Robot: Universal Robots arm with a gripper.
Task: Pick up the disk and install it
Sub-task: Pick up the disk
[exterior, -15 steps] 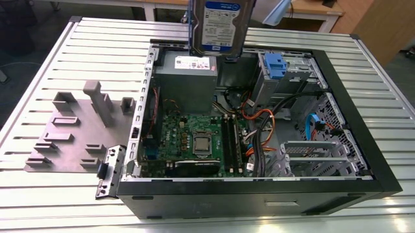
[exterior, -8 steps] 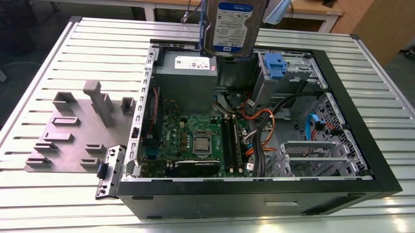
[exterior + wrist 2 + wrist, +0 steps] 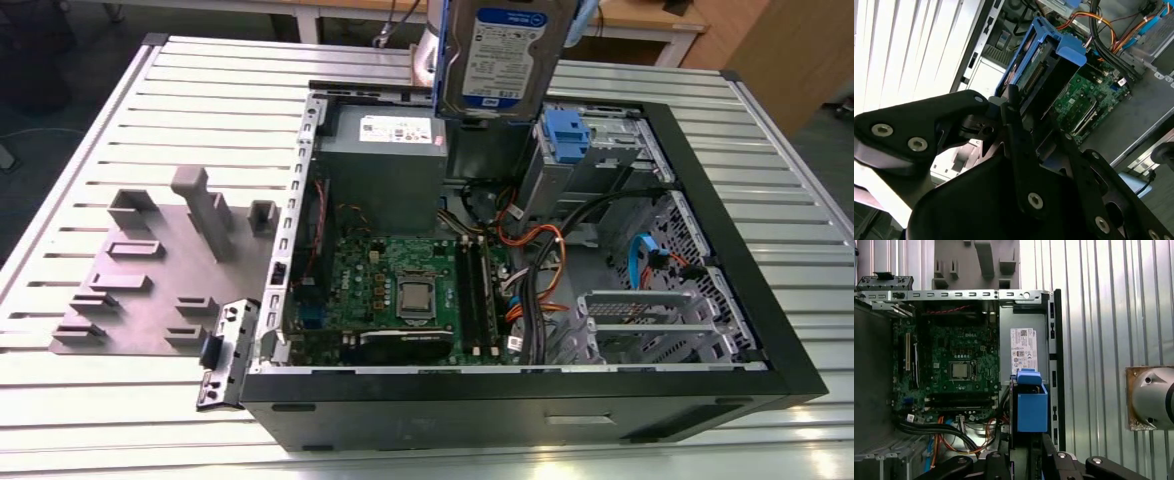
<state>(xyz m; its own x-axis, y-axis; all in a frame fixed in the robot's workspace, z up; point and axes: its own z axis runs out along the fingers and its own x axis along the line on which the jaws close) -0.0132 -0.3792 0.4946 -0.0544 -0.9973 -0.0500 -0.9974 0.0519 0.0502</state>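
Note:
The disk (image 3: pixel 505 58), a silver hard drive with a white-and-blue label in a blue plastic carrier, hangs upright in the air above the far end of the open computer case (image 3: pixel 742 300). It is over the gap between the grey power-supply box (image 3: pixel 384 160) and the drive bay (image 3: pixel 603 152). In the second wrist view my gripper (image 3: pixel 1019 107) is shut on the disk (image 3: pixel 1029 70), its black fingers (image 3: pixel 1016 130) clamped on its upper end. The first wrist view sees the disk (image 3: pixel 1030 407) edge-on, held by the gripper (image 3: pixel 1026 460) above the case's edge.
Inside the case lie the motherboard (image 3: pixel 400 290), orange and black cables (image 3: pixel 534 250) and a blue plastic tab (image 3: pixel 566 135) at the bay. A grey fixture plate with upright blocks (image 3: pixel 160 270) lies on the slatted table at the exterior view's left. The arm's base (image 3: pixel 1151 397) stands beside the case.

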